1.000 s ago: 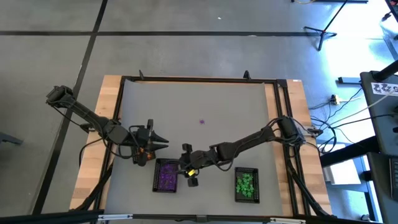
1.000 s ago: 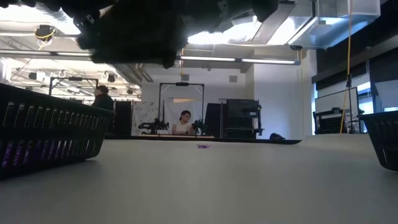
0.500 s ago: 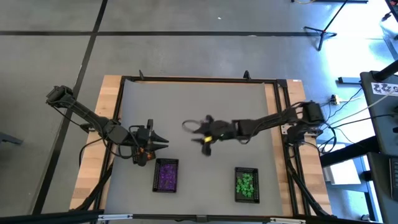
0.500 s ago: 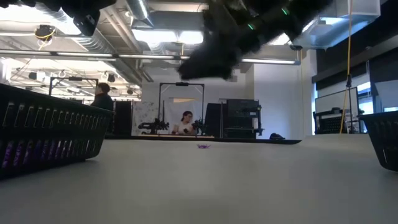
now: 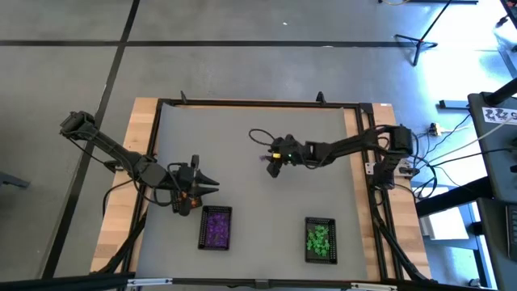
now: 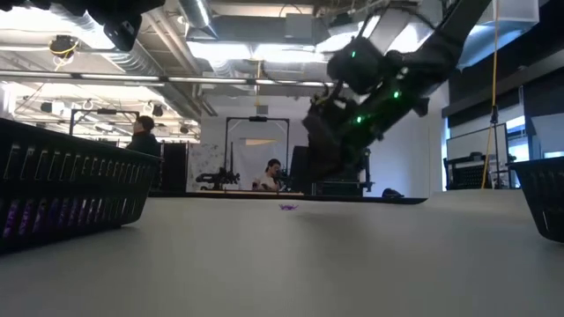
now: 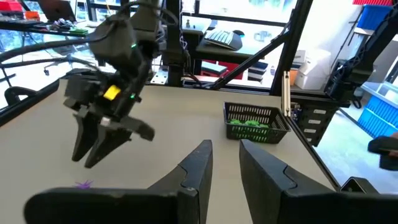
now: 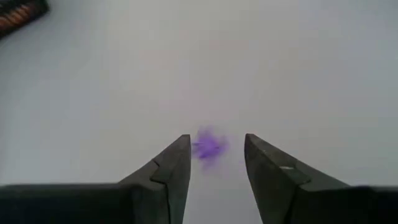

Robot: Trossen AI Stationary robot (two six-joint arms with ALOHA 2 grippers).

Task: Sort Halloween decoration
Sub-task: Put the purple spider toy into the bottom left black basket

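Purple plastic trinket (image 8: 209, 147) is framed dead ahead between the spread jaws of the right gripper (image 8: 214, 163), far nearer than the left gripper (image 5: 212, 183), also parted.

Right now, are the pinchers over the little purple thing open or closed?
Open. In its wrist view, the right gripper shows a gap between its fingers, with the purple trinket lying there on the table.

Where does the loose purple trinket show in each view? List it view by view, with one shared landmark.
High view: purple trinket on the grey table, just left of the right gripper.
Low view: far across the table, below that gripper.
Left wrist view: below the right gripper.
Right wrist view: between the open fingers.
Shared landmark: the right gripper.
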